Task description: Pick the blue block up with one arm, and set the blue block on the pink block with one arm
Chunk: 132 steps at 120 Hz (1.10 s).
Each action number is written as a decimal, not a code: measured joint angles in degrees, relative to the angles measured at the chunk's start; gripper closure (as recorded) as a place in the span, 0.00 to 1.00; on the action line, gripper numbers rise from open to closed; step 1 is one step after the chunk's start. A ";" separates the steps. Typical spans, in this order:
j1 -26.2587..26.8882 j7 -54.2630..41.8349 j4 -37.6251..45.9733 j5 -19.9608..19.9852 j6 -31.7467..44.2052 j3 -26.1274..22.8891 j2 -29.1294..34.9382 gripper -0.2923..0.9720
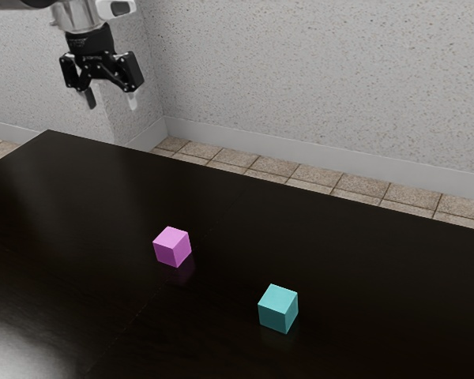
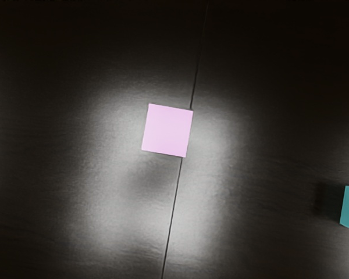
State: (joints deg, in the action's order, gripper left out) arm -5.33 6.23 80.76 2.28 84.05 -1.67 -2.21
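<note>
Resting nearest the camera on the dark table (image 1: 363,260), the blue block (image 1: 278,308) sits flat and untouched, well apart from the pink block (image 1: 172,245), which lies behind it toward the exterior view's left. Farthest back, the gripper (image 1: 110,98) hangs high over the table's rear edge, its fingers spread and empty. Judged risk: the hand looks down on the pink block, with the blue one off to the side, so a straight descent would meet the wrong cube. The blue block lies far below the gripper, toward the exterior view's right.
</note>
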 joint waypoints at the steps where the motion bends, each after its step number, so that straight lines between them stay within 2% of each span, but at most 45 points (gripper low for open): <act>1: -0.05 -0.04 -0.15 0.01 -0.05 0.00 -0.10 0.23; 22: -1.15 -0.86 -1.41 0.40 -0.83 0.03 -0.79 0.23; 31: -1.63 -1.10 -12.77 0.36 -3.43 -0.67 -0.69 0.23; 36: -0.94 -0.83 -16.16 0.25 -4.69 -1.24 -0.90 0.23; 42: 2.50 -0.19 -17.74 -0.32 -4.96 -1.60 -1.89 0.23; 56: 16.48 2.25 -18.32 -2.26 -4.30 -2.06 -5.56 0.23; 65: 21.38 4.01 -17.05 -2.83 -3.44 -2.47 -5.98 0.23; 72: 23.11 5.16 -16.26 -2.95 -2.67 -4.52 -5.79 0.23; 90: 27.39 7.72 -7.11 -3.92 0.79 -6.30 -5.47 0.23; 101: 30.05 9.09 3.64 -4.18 5.20 -3.31 -4.84 0.23; 115: 32.26 10.99 12.95 -4.33 9.95 0.13 -3.99 0.23; 132: 34.10 12.77 17.90 -4.17 15.30 1.32 -3.35 0.23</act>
State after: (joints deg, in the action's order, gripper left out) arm 28.77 19.00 98.66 -1.89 99.36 -0.35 -5.56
